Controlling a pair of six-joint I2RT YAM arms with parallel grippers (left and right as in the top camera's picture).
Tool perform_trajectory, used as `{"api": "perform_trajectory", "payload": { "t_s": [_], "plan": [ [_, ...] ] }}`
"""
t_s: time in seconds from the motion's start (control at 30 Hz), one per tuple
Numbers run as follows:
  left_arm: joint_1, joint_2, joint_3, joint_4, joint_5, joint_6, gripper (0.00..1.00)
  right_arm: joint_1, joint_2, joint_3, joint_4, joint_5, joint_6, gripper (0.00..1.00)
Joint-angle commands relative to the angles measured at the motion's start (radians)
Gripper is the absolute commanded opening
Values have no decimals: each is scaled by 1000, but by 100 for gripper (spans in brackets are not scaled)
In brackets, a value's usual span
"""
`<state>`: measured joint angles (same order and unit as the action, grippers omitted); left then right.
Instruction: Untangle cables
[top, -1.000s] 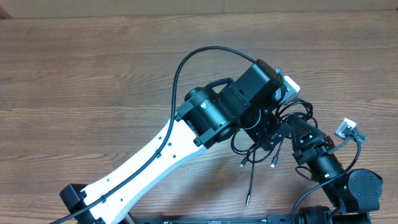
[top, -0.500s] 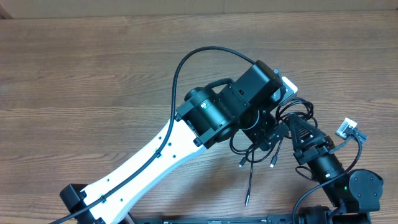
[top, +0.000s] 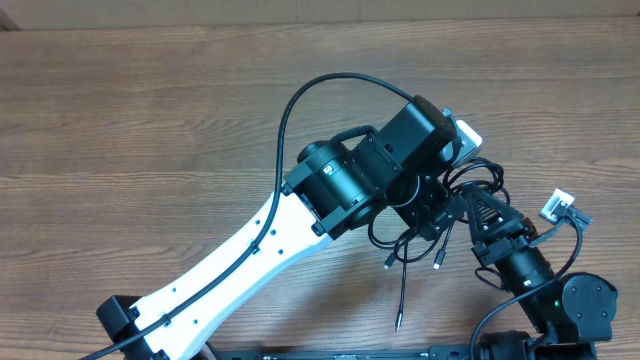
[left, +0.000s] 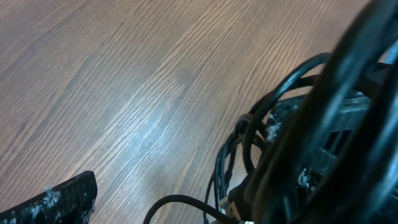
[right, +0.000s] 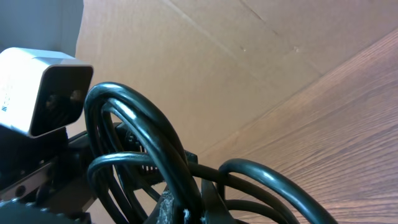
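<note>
The cables (top: 436, 245) are a bunch of thin black cords between the two grippers at the middle right of the table, with plug ends trailing toward the front edge. My right gripper (top: 468, 207) is shut on a strand of the bunch; its wrist view shows the fingers (right: 186, 214) pinching the cables (right: 143, 130). My left gripper (top: 433, 205) sits over the bunch. In its wrist view the jaws (left: 186, 208) are spread: one finger is at the lower left, and the cables (left: 249, 143) crowd the right side and hide the other finger.
The wooden table (top: 150, 120) extends left and back. The white left arm (top: 260, 240) crosses from the front left. Its white camera housing (right: 43, 87) is close to the right gripper. A cardboard wall (right: 205, 56) stands behind the table.
Almost nothing. The left loop of the bunch has sagged slightly to the left; both grippers hold their places.
</note>
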<state>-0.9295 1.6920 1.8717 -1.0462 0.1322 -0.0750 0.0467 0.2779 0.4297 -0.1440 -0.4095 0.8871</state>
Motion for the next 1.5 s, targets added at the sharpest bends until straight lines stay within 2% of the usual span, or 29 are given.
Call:
{"api": "perform_trajectory", "payload": {
  "t_s": [0.0, 0.27, 0.6, 1.3, 1.4, 1.47],
  "plan": [
    [-7, 17, 16, -5, -70, 16, 100, 4, -7, 3, 13, -5, 7, 4],
    [-7, 17, 16, -63, -222, 16, 100, 4, -7, 3, 13, -11, 3, 4],
    [-6, 17, 16, -86, -325, 15, 100, 4, -7, 3, 8, -12, -1, 4],
    [66, 17, 16, -79, -320, -8, 100, 3, -7, 3, 53, -60, -2, 4],
    [65, 17, 16, -79, -274, -8, 100, 3, -7, 3, 50, -58, -19, 4],
    [66, 15, 16, -79, -173, -7, 100, 3, -7, 3, 28, -38, -31, 4]
  ]
}}
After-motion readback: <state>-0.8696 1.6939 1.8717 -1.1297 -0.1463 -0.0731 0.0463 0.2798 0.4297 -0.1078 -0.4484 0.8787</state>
